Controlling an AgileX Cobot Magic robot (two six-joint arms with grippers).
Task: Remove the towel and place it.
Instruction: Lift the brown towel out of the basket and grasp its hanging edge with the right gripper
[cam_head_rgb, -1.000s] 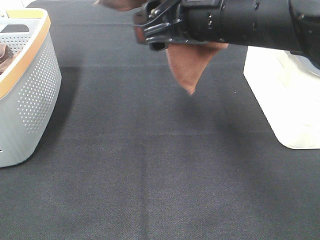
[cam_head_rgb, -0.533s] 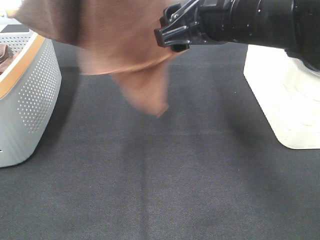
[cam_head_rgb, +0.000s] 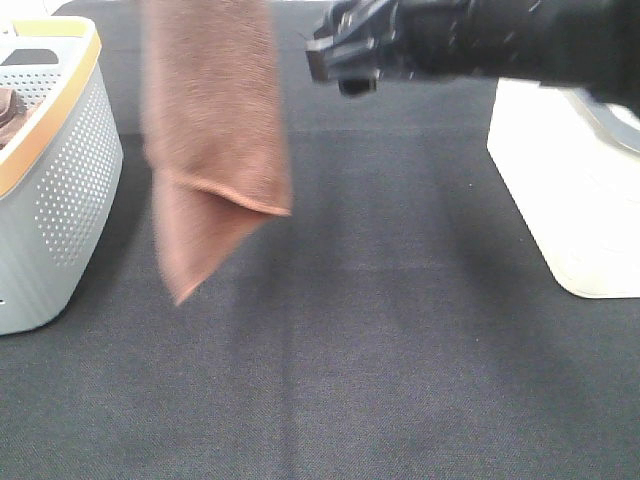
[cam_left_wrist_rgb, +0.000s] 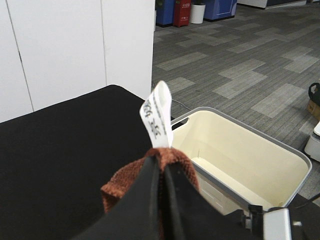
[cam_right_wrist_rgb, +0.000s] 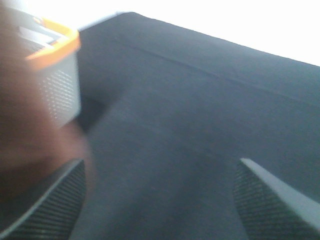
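The towel (cam_head_rgb: 210, 120) is reddish-brown and hangs folded from above the top edge of the exterior view, its lowest corner above the dark table beside the basket. My left gripper (cam_left_wrist_rgb: 161, 167) is shut on the towel's edge (cam_left_wrist_rgb: 120, 189), with the white tag (cam_left_wrist_rgb: 157, 117) sticking up from between its fingers. This gripper is out of the exterior view. My right gripper (cam_head_rgb: 345, 55) hangs at the top, right of the towel and apart from it. In the right wrist view the right gripper (cam_right_wrist_rgb: 160, 175) is open and empty, and the towel (cam_right_wrist_rgb: 25, 110) is a blur at one side.
A grey perforated basket with an orange rim (cam_head_rgb: 60, 170) stands at the left edge and holds a darker brown cloth (cam_head_rgb: 8, 108). A white bin (cam_head_rgb: 570, 190) stands at the right, and the left wrist view shows its cream inside (cam_left_wrist_rgb: 240, 155). The table is covered in black cloth (cam_head_rgb: 350, 380).
The towel was at my right gripper a second ago, then stretched across to the left. Now it is free of the right gripper and hangs straight down at the left.
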